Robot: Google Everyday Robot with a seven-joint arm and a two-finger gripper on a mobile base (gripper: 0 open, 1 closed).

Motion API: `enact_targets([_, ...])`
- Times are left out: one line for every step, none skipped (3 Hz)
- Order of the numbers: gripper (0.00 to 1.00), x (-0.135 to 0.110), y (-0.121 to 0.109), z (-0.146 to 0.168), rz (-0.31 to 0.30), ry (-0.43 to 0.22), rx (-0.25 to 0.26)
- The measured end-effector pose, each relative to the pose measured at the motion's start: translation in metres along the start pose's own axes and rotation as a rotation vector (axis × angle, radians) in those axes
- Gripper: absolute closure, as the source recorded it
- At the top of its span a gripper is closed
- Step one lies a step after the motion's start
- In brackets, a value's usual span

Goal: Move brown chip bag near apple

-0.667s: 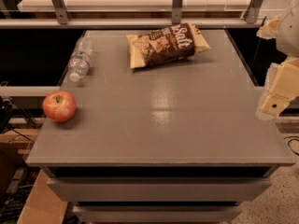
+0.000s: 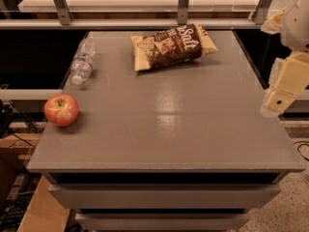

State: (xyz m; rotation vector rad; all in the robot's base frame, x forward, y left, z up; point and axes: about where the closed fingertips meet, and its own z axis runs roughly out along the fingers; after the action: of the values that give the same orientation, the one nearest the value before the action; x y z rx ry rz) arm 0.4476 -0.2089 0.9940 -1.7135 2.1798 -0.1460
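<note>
Robot's hand (image 2: 279, 92) is hanging well right of brown chip bag (image 2: 171, 46); it is fully open. Its long axis is lying crosswise, with apple (image 2: 61, 109) sitting well to its left.

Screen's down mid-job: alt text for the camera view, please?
The brown chip bag lies at the far middle of the grey table, well apart from the apple at the left edge. A clear water bottle lies on its side at far left; the claw hangs beside the right edge, touching nothing.
</note>
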Motion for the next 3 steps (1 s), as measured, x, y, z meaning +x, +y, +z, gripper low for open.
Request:
enact_targets([0.00,-0.020,-0.027,0.003,-0.092,0.015,0.014])
enact_targets([0.00,-0.049,-0.060,0.010,-0.225,0.046,0.028])
enact_targets([0.00,-0.083,-0.097,0.029,-0.353,0.081,0.042])
